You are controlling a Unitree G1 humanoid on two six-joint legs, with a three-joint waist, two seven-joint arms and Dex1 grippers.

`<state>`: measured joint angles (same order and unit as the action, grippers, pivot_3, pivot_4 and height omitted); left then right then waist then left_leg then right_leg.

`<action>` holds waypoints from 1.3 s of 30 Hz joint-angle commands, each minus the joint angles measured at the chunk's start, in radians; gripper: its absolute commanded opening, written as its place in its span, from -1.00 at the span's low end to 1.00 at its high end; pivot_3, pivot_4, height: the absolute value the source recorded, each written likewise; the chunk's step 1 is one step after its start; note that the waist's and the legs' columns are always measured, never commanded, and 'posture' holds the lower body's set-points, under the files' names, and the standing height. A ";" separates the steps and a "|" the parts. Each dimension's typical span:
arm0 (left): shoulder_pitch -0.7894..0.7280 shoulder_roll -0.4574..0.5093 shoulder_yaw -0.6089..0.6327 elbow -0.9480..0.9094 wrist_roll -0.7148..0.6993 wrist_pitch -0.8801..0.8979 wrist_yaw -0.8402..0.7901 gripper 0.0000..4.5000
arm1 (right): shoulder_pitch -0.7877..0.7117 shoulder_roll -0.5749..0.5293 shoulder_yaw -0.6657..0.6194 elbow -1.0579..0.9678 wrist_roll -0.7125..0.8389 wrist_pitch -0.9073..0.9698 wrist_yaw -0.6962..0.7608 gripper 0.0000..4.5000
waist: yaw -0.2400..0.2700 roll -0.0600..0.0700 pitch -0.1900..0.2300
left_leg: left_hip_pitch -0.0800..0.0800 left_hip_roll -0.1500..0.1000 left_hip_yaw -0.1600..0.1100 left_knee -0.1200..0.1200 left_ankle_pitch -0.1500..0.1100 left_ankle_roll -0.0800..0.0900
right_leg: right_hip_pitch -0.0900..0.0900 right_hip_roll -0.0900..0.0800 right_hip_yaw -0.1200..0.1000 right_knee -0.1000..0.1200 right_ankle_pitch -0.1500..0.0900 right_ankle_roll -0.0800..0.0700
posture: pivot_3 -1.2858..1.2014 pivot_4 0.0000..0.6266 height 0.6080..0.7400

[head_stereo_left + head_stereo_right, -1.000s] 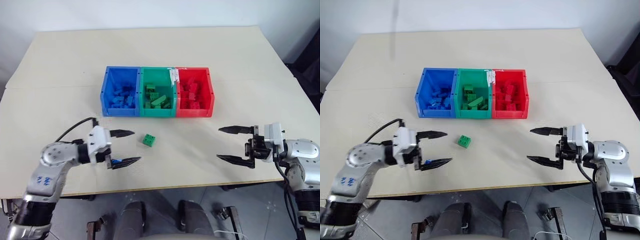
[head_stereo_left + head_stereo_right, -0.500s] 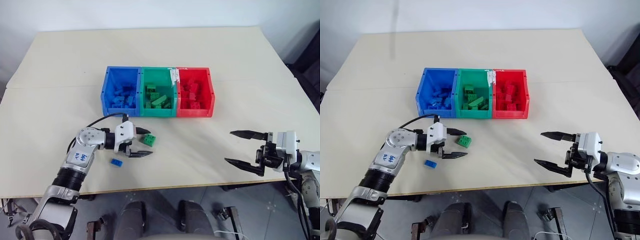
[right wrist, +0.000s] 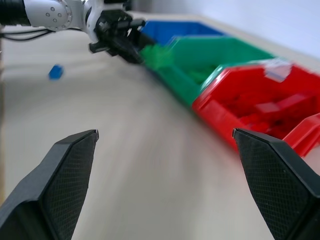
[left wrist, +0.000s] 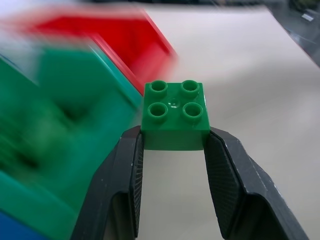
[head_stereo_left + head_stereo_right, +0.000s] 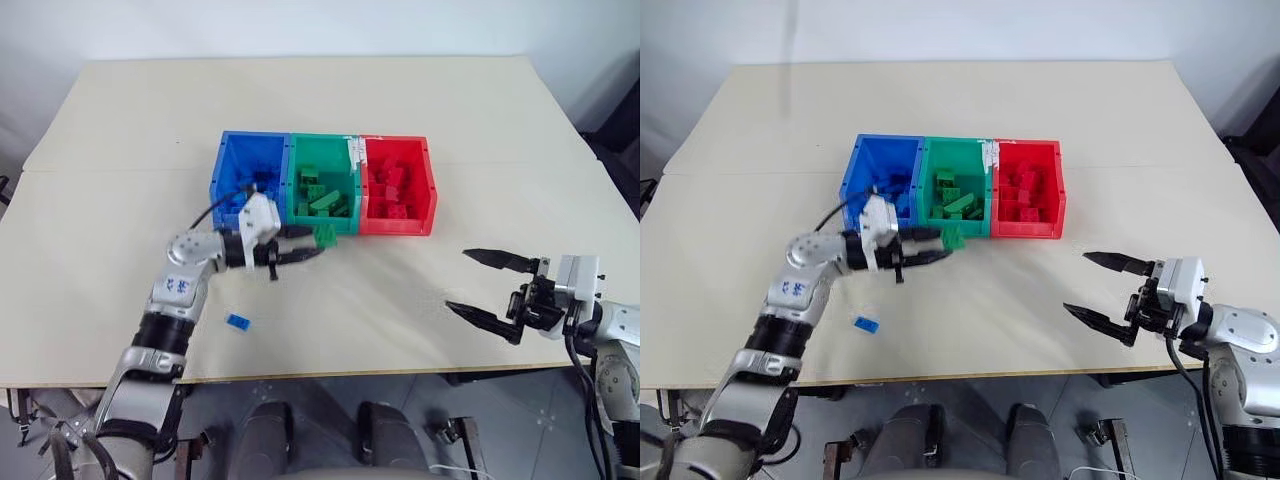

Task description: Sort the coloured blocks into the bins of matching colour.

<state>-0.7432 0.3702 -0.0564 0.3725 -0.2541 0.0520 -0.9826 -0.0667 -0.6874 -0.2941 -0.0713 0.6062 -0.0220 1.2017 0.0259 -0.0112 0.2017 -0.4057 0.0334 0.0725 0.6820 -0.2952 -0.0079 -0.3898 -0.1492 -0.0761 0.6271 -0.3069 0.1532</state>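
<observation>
Lifted green block clamped in left end effector, green bin wall ahead, right end effector apart

Left arm extended with a grip, right arm idle and open.
The left gripper points level toward the right and far side, its two black fingers clamped on a green block. The right gripper sits near the right edge, level, pointing left, its fingers spread wide.
</observation>
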 commanded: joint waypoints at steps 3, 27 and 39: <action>-0.158 -0.034 0.031 0.178 0.075 -0.049 0.176 -0.37 | -0.079 0.032 -0.060 0.014 0.028 0.006 -0.105 1.00 | 0.000 0.000 0.000 | 0.000 0.000 0.000 -0.001 0.000 0.000 | 0.000 0.000 0.000 0.000 0.000 0.000 | 0.03 -0.52 1.00; 0.354 0.327 0.271 -0.200 -0.086 -0.133 -0.105 0.95 | -0.187 0.010 0.105 0.139 -0.038 -0.021 0.167 1.00 | -0.030 0.000 0.000 | 0.000 0.001 0.002 -0.004 -0.001 0.001 | -0.001 0.000 0.000 -0.001 0.000 0.001 | 0.03 -0.52 1.00; 0.999 0.403 0.632 -0.407 -0.199 -0.101 -0.113 0.95 | -0.287 0.032 0.198 0.280 -0.071 -0.066 0.306 1.00 | -0.026 0.000 0.000 | 0.000 0.003 0.002 -0.003 -0.004 0.001 | -0.001 -0.001 0.000 -0.003 -0.001 -0.001 | 0.03 -0.52 1.00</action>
<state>0.2286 0.7642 0.5366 0.0133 -0.4132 -0.0535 -1.0841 -0.3397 -0.6472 -0.0869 0.2045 0.5338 -0.0680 1.4763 -0.0005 -0.0113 0.2018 -0.4053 0.0365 0.0742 0.6793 -0.2996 -0.0076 -0.3913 -0.1501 -0.0761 0.6237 -0.3078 0.1517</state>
